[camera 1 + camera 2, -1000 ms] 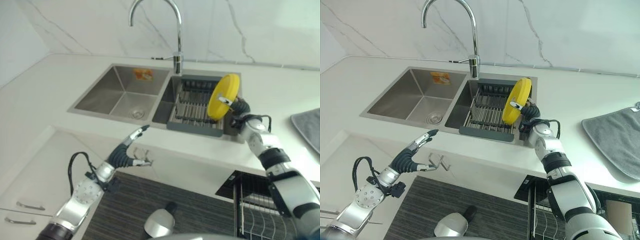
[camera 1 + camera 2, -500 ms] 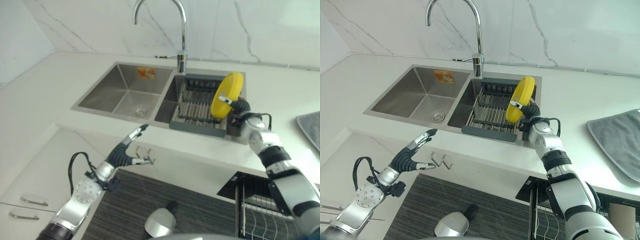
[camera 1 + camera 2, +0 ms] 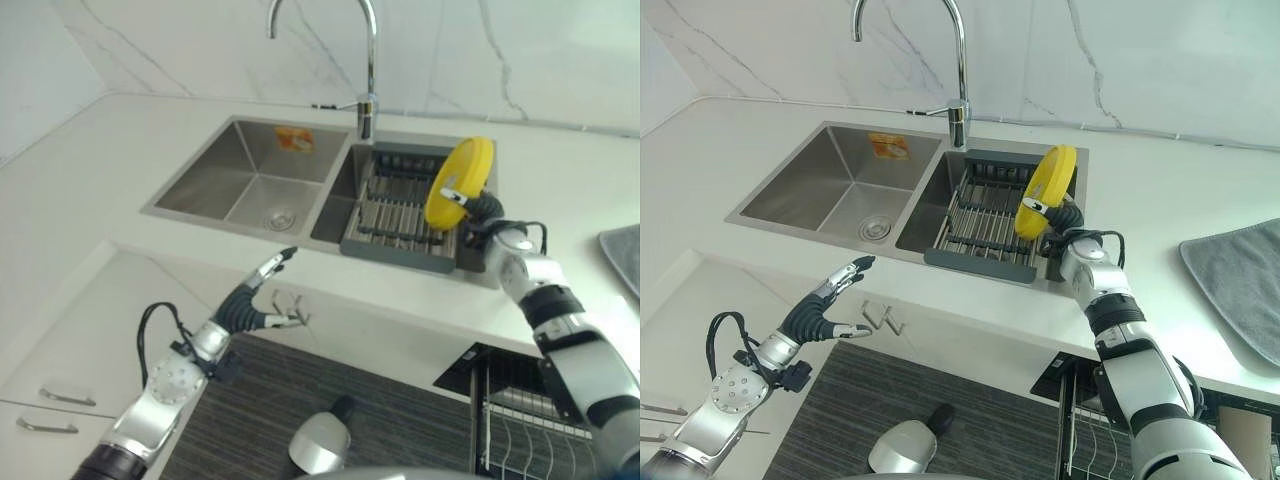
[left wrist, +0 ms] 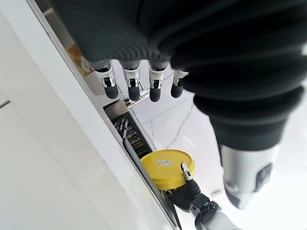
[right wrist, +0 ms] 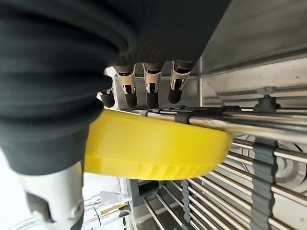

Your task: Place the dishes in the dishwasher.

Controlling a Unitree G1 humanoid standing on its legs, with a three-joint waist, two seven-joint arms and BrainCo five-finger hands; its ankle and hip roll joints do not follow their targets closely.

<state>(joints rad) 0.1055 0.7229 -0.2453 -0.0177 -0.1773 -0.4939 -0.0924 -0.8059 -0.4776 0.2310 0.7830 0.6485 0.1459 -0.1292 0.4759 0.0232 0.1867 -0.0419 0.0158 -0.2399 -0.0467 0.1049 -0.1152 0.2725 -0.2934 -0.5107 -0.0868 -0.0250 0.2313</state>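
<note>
A yellow plate [image 3: 460,180] stands on edge above the right end of the dark dish rack [image 3: 395,215], which sits in the right sink basin. My right hand [image 3: 487,213] holds the plate, with the thumb across its face and the fingers [image 5: 151,91] behind its rim. The plate [image 5: 153,151] is close under that hand in the right wrist view. My left hand [image 3: 245,305] hangs open in front of the white cabinet below the counter, fingers straight, touching nothing. The left wrist view looks past its fingers [image 4: 132,88] to the plate [image 4: 165,168].
The empty left sink basin [image 3: 250,180] and a tall chrome faucet [image 3: 368,60] are beside the rack. A grey towel [image 3: 1240,290] lies on the counter at the right. A wire dishwasher rack [image 3: 510,420] stands open at the lower right, below the counter edge.
The camera has shifted slightly. The yellow plate has turned a little more face-on in my right hand above the rack. My left hand has stayed in place.
</note>
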